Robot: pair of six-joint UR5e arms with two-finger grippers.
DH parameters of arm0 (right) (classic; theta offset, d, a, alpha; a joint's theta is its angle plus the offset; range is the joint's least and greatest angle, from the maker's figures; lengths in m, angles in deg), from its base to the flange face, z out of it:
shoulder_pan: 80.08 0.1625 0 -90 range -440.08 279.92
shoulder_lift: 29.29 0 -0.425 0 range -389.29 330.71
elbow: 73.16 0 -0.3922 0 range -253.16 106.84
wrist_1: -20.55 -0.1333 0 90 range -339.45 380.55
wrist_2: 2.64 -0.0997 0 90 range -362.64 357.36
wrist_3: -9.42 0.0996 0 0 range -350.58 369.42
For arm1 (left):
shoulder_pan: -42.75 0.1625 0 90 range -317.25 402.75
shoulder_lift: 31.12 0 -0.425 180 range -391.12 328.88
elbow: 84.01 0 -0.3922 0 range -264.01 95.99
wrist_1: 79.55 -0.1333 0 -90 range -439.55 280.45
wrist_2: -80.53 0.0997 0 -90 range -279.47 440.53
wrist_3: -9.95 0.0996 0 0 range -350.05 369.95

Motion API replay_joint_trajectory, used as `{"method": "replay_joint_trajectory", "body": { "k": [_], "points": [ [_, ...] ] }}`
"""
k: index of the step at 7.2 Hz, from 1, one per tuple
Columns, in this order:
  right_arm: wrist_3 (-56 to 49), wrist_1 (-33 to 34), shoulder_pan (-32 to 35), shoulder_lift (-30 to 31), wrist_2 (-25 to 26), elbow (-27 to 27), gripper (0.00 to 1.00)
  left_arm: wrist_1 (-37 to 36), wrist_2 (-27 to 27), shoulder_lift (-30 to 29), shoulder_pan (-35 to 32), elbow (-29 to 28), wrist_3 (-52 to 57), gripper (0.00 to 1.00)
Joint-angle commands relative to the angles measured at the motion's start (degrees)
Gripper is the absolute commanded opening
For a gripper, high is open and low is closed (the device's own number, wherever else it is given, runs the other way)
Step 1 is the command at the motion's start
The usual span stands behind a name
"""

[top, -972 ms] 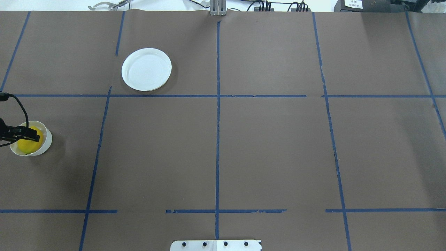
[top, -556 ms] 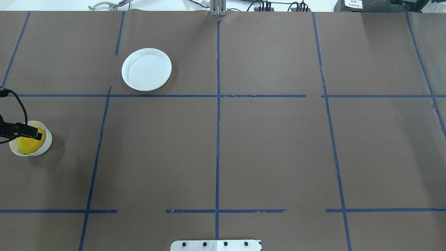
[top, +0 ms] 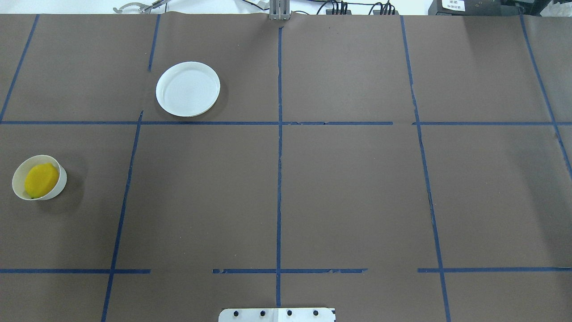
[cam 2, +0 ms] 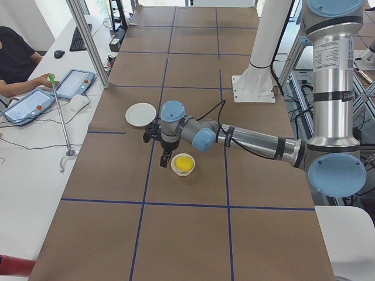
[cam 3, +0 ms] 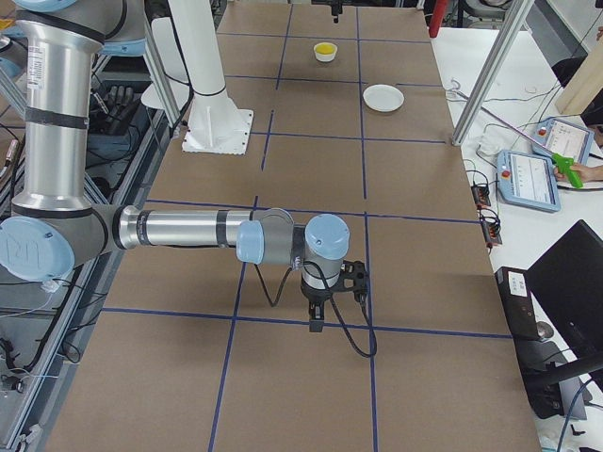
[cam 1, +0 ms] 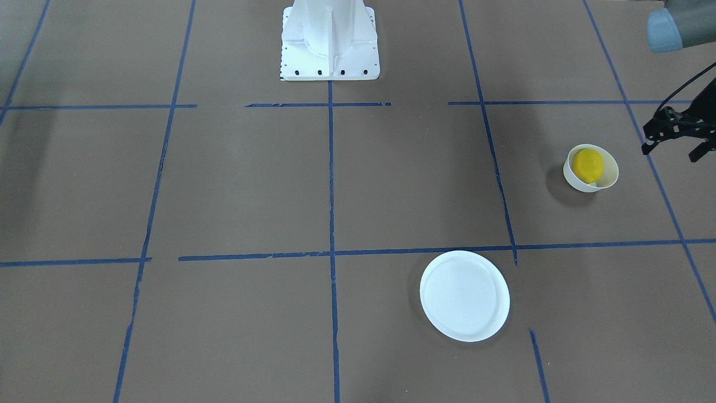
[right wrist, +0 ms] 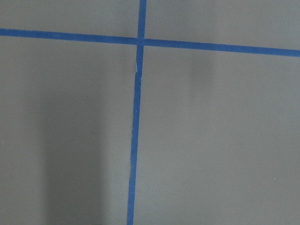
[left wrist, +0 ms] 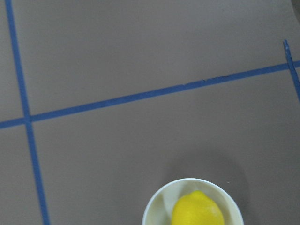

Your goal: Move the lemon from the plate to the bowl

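Note:
The yellow lemon [top: 41, 180] lies inside the small cream bowl [top: 63, 177] at the table's left edge. It also shows in the front view [cam 1: 588, 164] and in the left wrist view [left wrist: 197, 212], in the bowl [left wrist: 153, 207]. The flat white plate [top: 187, 89] stands empty farther back; in the front view the plate [cam 1: 464, 295] is near the front. My left gripper [cam 1: 673, 151] is open and empty, raised beside the bowl on its outer side, and is out of the overhead view. My right gripper [cam 3: 330, 299] hangs over bare table far away; I cannot tell whether it is open or shut.
The robot's white base [cam 1: 330, 45] stands at mid-table on the robot's side. Blue tape lines cross the brown table cover. An operators' desk with tablets [cam 2: 35, 99] runs beyond the far side of the table.
My left gripper was over the bowl and the lemon. It has drawn back to the left and left the overhead view. The lemon stays in the bowl.

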Motion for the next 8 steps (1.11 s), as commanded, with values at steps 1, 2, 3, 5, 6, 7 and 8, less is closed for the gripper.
{"method": "replay_joint_trajectory", "body": {
  "k": [1, 2, 3, 5, 6, 7, 8],
  "points": [
    [0.00, 0.00, 0.00, 0.00, 0.00, 0.00, 1.00, -13.53, -0.31, -3.57, -9.26, -2.92, 13.15, 1.00],
    [0.00, 0.00, 0.00, 0.00, 0.00, 0.00, 1.00, -13.47, -1.27, -3.22, -15.47, -8.68, 18.41, 1.00],
    [0.00, 0.00, 0.00, 0.00, 0.00, 0.00, 1.00, -13.38, -5.71, -3.13, -17.53, -15.01, 21.85, 1.00],
    [0.00, 0.00, 0.00, 0.00, 0.00, 0.00, 1.00, -13.20, -7.69, -2.87, -18.34, -18.76, 21.89, 1.00],
    [0.00, 0.00, 0.00, 0.00, 0.00, 0.00, 1.00, -13.55, -7.69, -2.95, -18.34, -18.93, 21.89, 1.00],
    [0.00, 0.00, 0.00, 0.00, 0.00, 0.00, 1.00, -13.64, -7.69, -2.87, -18.34, -18.50, 21.63, 1.00],
    [0.00, 0.00, 0.00, 0.00, 0.00, 0.00, 1.00, -13.73, -7.61, -2.87, -18.34, -17.02, 21.27, 1.00]
  ]
}}
